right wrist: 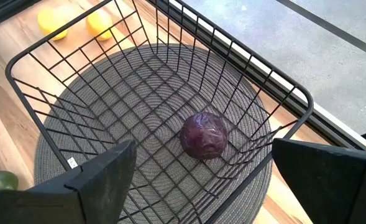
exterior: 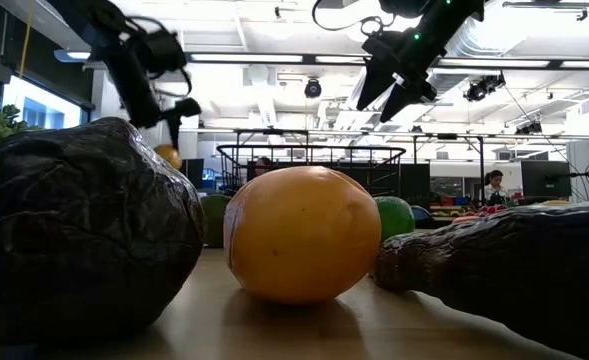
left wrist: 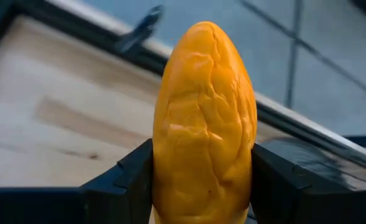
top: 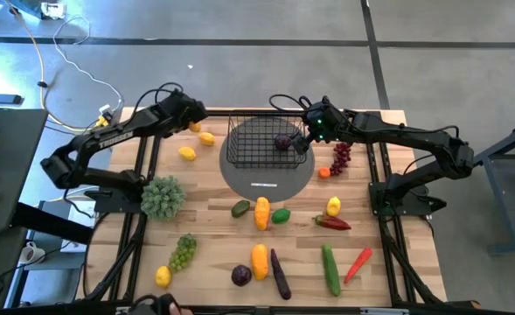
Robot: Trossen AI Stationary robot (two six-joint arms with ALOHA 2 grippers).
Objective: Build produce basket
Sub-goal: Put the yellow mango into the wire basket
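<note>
We see the left gripper [left wrist: 201,186] clamped on a smooth, egg-shaped orange fruit [left wrist: 204,124] with a faintly creased skin, its two dark fingers [left wrist: 123,180] pressing the sides; in the overhead view this gripper [top: 190,121] sits near the table's far-left edge, at about ten o'clock from the basket [top: 240,153]. The basket is a black wire grid, rectangular with flaring sides, standing on a round grey woven mat [top: 266,179] in the far middle of the pale wooden plank table [top: 213,236]. Inside it lies a single round, dark purple, wrinkled ball of produce [right wrist: 204,135], toward the basket's three o'clock side. The right gripper [top: 314,131] hangs above the basket's three o'clock rim with its fingers wide apart and nothing between them. Two yellow lemons [top: 197,146] lie on the wood at the basket's nine o'clock. A bunch of dark red grapes [top: 341,156] lies at three o'clock of the mat. Toward six o'clock, other pieces are scattered: a frilly green head [top: 163,197], green grapes [top: 184,251], a long green cucumber [top: 330,268] and a glossy red pepper [top: 332,223].
</note>
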